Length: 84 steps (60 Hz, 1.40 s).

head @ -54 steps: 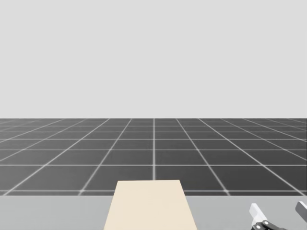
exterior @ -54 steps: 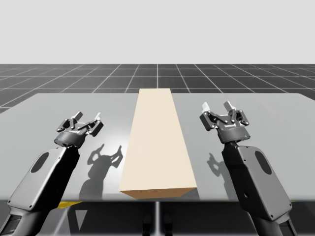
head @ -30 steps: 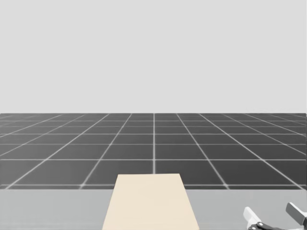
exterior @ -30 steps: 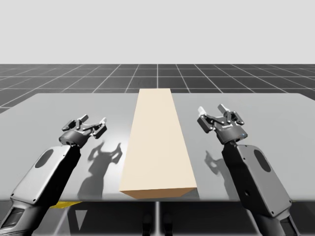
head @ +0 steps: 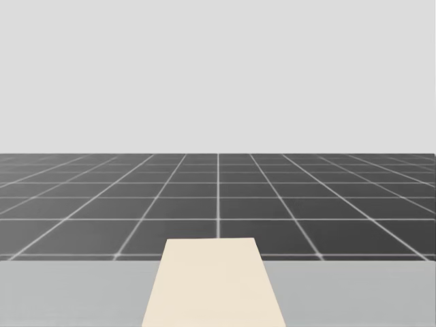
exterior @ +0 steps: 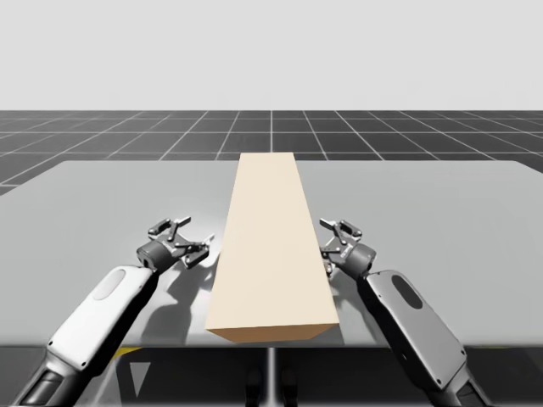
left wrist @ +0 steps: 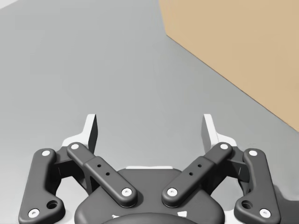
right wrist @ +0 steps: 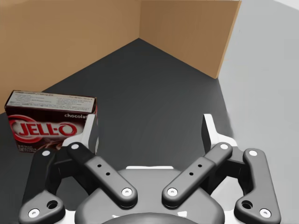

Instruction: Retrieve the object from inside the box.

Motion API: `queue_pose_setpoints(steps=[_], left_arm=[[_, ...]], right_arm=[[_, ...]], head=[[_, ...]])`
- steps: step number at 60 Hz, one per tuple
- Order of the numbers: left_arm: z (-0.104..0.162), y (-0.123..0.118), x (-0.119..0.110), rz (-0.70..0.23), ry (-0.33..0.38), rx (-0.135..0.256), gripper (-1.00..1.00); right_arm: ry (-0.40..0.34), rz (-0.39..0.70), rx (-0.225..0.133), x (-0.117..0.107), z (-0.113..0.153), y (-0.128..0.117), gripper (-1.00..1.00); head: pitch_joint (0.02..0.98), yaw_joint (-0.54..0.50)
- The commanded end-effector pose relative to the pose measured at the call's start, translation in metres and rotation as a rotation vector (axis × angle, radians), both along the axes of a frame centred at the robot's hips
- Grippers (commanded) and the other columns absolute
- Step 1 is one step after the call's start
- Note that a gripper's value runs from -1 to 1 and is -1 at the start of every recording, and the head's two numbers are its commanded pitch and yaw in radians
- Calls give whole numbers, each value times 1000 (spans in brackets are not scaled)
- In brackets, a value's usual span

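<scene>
Both arms stretch low over the table, left gripper (exterior: pixel 191 240) and right gripper (exterior: pixel 331 240) spread wide, flanking the tan box (exterior: pixel 273 246).

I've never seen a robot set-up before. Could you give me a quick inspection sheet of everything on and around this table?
Surface: grey table, flat and bare beside the box.
Job's things: long tan box lying down the table's middle; small dark red box standing inside it on a dark floor.
Clutter: nothing seen.
Grippers: left gripper open, beside the tan box's left side, not touching; right gripper open at its right side, the small box ahead and to one finger's side, not between the fingers.
Cables: nothing seen.
Surroundings: dark tiled floor, plain pale backdrop.
</scene>
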<state>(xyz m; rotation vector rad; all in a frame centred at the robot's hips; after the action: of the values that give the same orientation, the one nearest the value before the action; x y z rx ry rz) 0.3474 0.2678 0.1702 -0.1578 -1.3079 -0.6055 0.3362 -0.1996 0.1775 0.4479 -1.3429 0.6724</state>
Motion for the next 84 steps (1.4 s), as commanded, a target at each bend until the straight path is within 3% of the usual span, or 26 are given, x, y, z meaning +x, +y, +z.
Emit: queue_pose_setpoints(steps=[1, 10, 13, 16, 19, 25, 27, 42, 50, 62, 63, 64, 66, 74, 84], left_arm=[[-6, -27, -15, -133, -7, 18, -1000], [-12, -46, -22, -194, -5, 50, -1000], [-14, -50, -23, -203, -4, 58, -1000], [-15, -51, -24, -206, -1, 63, -1000], [-16, -51, -24, -206, 0, 67, -1000], [-17, -52, -24, -210, 3, 69, -1000], [-17, -52, -24, -210, 3, 72, -1000], [-19, -54, -24, -217, -3, 93, -1000], [-19, -55, -25, -223, -10, 107, -1000], [-20, -56, -26, -228, -17, 124, -1000], [-20, -55, -26, -228, -17, 124, -1000], [-20, -55, -26, -229, -17, 124, -1000], [-21, -55, -26, -228, -18, 128, -1000], [-22, -56, -26, -226, -18, 138, -1000], [-22, -52, -24, -216, -20, 127, -1000]], right_arm=[[5, 183, -38, -26, -15, 34, -1000], [-23, 214, -9, -30, -16, 47, -1000], [-18, 229, 31, -29, -19, 55, -1000], [-12, 237, 50, -28, -21, 60, -1000], [-16, 227, 48, -26, -25, 64, -1000], [13, 184, 58, -19, -36, 71, -1000], [53, 181, 76, -16, -40, 73, -1000], [89, 148, 74, 6, -54, 87, -1000], [105, 171, 42, 11, -60, 97, -1000], [107, 165, 28, 17, -65, 109, -1000], [103, 161, 26, 17, -65, 109, -958], [101, 120, 51, 17, -66, 109, 51], [114, 131, 53, 16, -67, 108, 989], [124, 108, 27, 12, -65, 101, 1000], [76, 31, 41, 0, -36, 72, 1000]], head=[[181, 1], [184, -5], [184, -13], [185, -17], [187, -18], [194, -24], [198, -27], [217, -45], [226, -48], [233, -49], [233, -49], [233, -48], [235, -48], [235, -51], [229, -51]])
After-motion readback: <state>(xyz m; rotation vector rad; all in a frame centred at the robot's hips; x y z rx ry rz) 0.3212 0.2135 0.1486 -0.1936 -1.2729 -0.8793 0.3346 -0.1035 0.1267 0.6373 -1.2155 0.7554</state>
